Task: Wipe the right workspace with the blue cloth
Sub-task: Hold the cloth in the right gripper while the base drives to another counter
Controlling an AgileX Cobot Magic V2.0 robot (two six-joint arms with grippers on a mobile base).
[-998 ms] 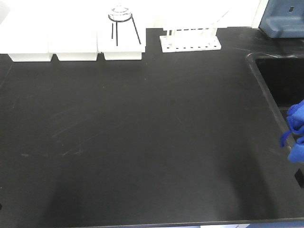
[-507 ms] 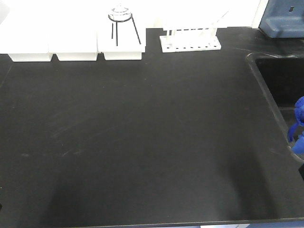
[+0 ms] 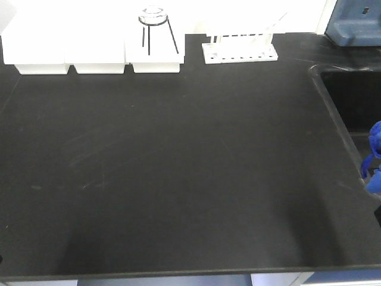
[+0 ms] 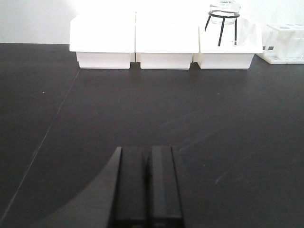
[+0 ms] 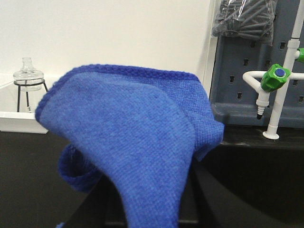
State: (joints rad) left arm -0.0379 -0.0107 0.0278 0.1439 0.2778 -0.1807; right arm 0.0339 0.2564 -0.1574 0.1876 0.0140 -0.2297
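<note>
Black benchtop (image 3: pixel 178 179) holds white boxes (image 3: pixel 95 56); blue cloth (image 3: pixel 374 161) by sink (image 3: pixel 351 95).

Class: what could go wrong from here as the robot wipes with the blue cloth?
The blue cloth hangs loose at the edge of the sink basin, so it may drop in if the grip slips. It blocks much of the right wrist view, so that camera may miss contact. A wide sweep could hit the glass flask at the back.
</note>
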